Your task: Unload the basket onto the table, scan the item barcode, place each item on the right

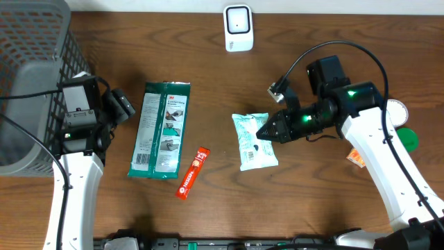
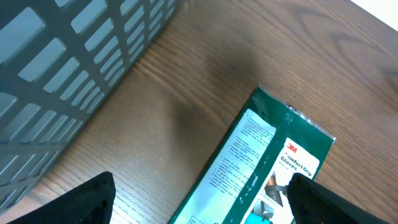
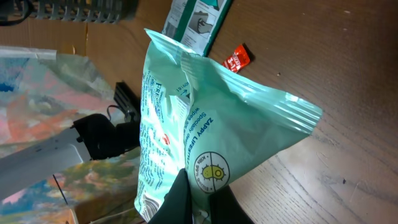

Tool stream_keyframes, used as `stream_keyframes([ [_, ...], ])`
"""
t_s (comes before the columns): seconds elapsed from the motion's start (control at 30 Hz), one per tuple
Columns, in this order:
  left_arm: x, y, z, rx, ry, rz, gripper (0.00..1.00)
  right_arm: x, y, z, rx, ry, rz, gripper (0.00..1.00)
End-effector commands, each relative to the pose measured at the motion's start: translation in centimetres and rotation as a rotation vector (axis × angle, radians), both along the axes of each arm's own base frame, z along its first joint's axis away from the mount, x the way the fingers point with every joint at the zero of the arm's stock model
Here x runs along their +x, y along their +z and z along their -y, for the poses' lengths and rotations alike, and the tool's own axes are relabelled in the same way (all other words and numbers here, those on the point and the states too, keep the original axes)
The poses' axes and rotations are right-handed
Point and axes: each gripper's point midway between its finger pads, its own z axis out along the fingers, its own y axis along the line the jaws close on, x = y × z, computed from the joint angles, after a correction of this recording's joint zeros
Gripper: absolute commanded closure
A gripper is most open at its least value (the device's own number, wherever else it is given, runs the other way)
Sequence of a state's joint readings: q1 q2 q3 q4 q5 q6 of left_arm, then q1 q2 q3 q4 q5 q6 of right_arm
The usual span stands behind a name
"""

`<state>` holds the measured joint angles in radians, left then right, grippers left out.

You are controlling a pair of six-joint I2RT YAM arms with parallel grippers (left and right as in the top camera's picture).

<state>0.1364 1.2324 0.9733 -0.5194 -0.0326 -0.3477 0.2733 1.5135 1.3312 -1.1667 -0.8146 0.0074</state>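
One gloves pack (image 1: 160,130), one sachet (image 1: 193,173) and one pouch (image 1: 253,142) are counted. One basket (image 1: 35,42) and one scanner (image 1: 238,28) are also seen.

The table (image 1: 208,62) is dark brown wood with a clear grain and a smooth, low-sheen finish. The pouch (image 1: 253,142) is thin mint-green plastic film, crinkled and softly glossy, with ribbed sealed edges. Left of the pouch, the glove pack (image 1: 161,128) is glossy green and white film, and the sachet (image 1: 193,172) is shiny red film. Far left of the pouch, the basket (image 1: 28,42) is matt grey plastic lattice. Above the pouch, the scanner (image 1: 238,28) is smooth white plastic. The right gripper (image 1: 262,132) on the pouch looks matt black.
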Motion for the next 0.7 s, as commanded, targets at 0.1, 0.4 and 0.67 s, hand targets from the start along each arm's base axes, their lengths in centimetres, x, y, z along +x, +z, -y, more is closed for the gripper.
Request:
stream_keyframes([
  [0.1,0.34,1.37,-0.38,0.01,0.016,0.034,0.12,-0.4,0.66,-0.29,0.024,0.01,0.009,0.99],
  [0.4,0.34,1.37,-0.38,0.01,0.016,0.034,0.12,-0.39,0.67,-0.31,0.024,0.01,0.01,0.99],
  [0.67,0.34,1.37,-0.38,0.01,0.016,0.034,0.12,-0.92,1.6,-1.03,0.09,-0.014,-0.065,0.99],
])
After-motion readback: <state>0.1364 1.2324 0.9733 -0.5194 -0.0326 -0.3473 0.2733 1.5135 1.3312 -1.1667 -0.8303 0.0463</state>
